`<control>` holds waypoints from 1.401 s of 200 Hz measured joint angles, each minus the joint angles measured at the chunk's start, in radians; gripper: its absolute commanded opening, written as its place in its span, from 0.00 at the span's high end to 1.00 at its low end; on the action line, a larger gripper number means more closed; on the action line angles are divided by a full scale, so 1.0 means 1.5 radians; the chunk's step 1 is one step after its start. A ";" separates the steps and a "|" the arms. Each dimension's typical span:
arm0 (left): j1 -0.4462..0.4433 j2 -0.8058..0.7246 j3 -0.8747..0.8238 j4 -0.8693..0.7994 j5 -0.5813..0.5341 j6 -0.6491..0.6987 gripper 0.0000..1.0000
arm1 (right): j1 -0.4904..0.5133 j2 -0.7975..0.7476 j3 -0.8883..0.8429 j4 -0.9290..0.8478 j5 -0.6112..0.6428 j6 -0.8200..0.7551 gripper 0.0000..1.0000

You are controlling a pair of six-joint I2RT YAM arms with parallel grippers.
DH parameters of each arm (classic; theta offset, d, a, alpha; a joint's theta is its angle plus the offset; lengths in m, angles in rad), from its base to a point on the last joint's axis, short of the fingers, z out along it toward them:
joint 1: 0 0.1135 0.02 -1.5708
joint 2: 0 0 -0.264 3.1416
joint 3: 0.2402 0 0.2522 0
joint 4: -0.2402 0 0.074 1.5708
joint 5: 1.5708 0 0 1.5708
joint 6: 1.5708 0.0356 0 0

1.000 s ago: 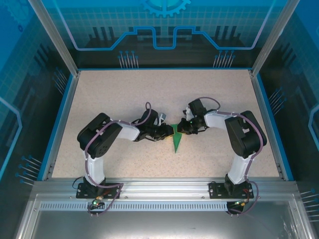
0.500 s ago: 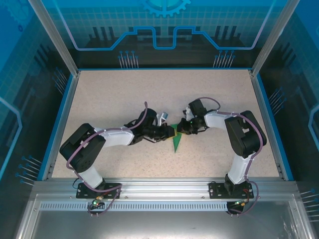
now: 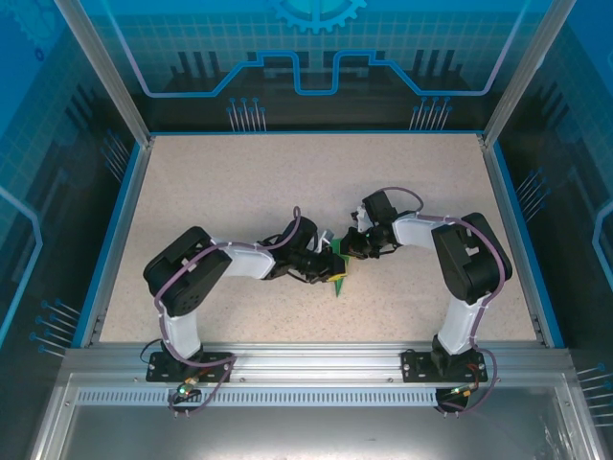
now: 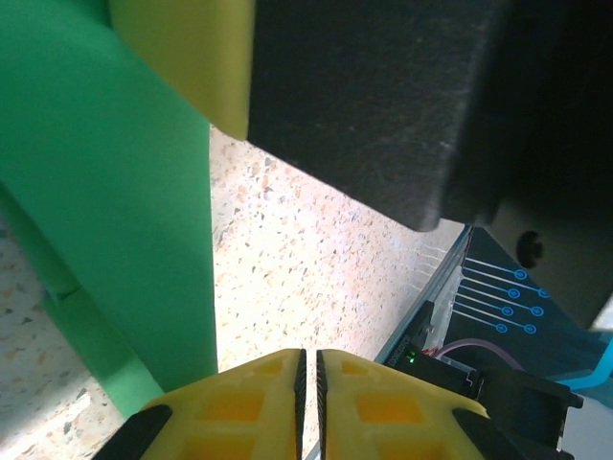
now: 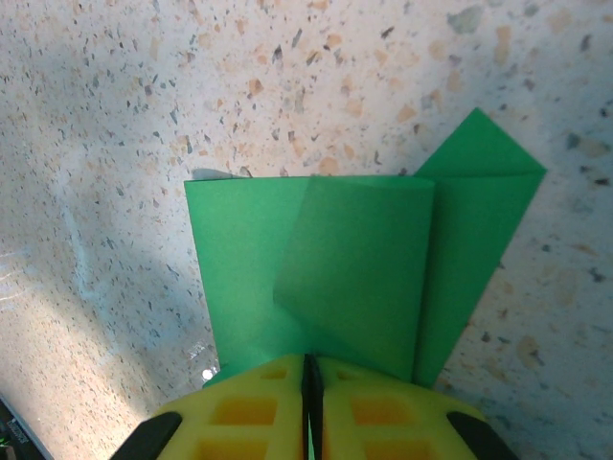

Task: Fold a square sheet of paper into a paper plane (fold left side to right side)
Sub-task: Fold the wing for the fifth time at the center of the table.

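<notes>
Left claw [image 4: 308, 356]: pads pressed almost together, nothing visible between them; green paper just to its left.
Paper plane [image 5: 354, 268]: folded, lying flat on the speckled table [image 5: 124, 86], reaching forward from the right claw's tips.
Right claw [image 5: 311, 362]: closed and pressing on the plane's middle.

A beige speckled tabletop [image 3: 220, 182] is noted, bordered along its sides and far edge by a blue rim [image 3: 115, 230]. Two slanted aluminium posts [image 3: 101, 67] are seen at the far corners. The back panel [image 3: 192, 48] is printed with a grid, blue circuit lines and part of a gear emblem [image 3: 316, 11]; similar circuit markings are found on the dark side panels [image 3: 38, 192]. An aluminium rail [image 3: 316, 359] is fitted along the near edge, with a slotted strip [image 3: 316, 395] and a grey metal sheet [image 3: 287, 436] before it.
</notes>
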 measured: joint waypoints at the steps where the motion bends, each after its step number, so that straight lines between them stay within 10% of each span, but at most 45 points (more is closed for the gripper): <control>1: 0.000 0.000 0.000 0.000 0.000 0.000 0.86 | 0.000 0.000 0.000 0.000 0.000 0.000 0.88; 280: -0.018 0.056 0.001 0.007 -0.020 -0.074 0.97 | 0.018 -0.101 -0.087 0.025 -0.041 -0.014 0.93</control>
